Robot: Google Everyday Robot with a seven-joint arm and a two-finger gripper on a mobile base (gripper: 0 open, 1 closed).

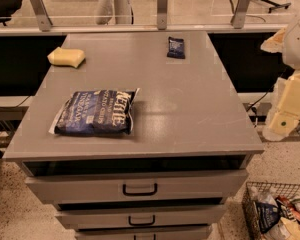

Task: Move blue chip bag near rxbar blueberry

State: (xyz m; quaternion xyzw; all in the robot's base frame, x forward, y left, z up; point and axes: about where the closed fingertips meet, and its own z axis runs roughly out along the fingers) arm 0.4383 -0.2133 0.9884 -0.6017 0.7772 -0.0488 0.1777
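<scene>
The blue chip bag is a large navy Kettle bag with white lettering. It lies flat on the front left of the grey table top. The rxbar blueberry is a small dark blue wrapper lying flat near the table's far edge, right of centre. The two are far apart. My cream-coloured arm hangs at the right edge of the view, beyond the table's right side. My gripper is at its lower end, off the table and well away from both things, holding nothing that I can see.
A yellow sponge lies at the table's far left. The table is a cabinet with drawers below its front edge. A wire basket of snack bags stands on the floor at the bottom right. A glass railing runs behind the table.
</scene>
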